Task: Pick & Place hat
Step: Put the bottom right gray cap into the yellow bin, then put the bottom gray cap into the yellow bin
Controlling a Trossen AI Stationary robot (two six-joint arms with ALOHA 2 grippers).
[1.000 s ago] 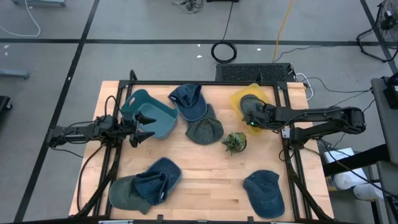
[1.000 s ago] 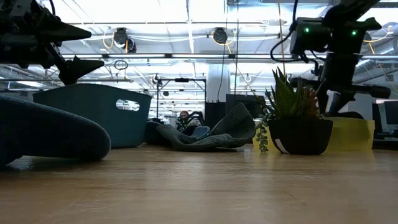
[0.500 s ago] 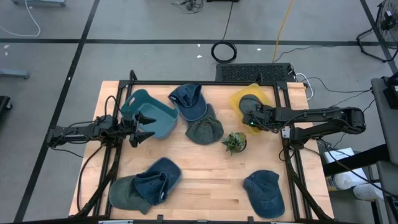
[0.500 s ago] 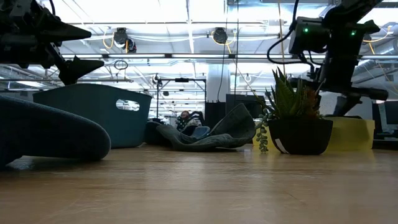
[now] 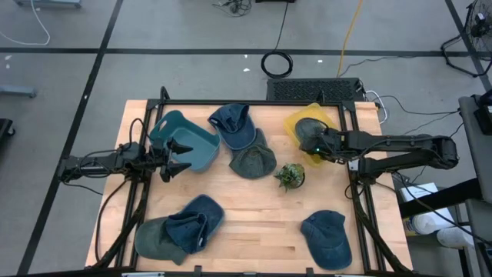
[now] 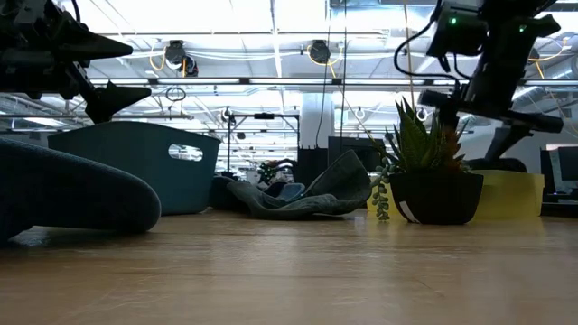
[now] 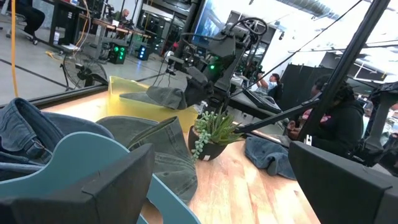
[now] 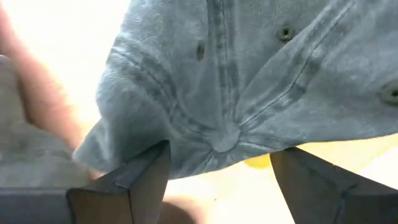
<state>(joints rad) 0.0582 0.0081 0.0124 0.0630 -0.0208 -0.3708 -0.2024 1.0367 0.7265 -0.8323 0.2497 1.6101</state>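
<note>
Grey-green hat dropped into the yellow bin, right arm letting go

Nearest in the high view lie spare denim caps (image 5: pixel 327 238) at the table's front edge, out of play; mid-table, the left gripper (image 5: pixel 175 156) hangs idle with fingers spread wide and empty beside the teal bin (image 5: pixel 187 141), clear of the work; farther back, past the potted plant (image 5: pixel 290 176), the right gripper (image 5: pixel 310 141) stands over the yellow bin (image 5: pixel 295 118), fingers parted around the grey-green hat (image 8: pixel 261 81), which rests inside, apparently released
</note>
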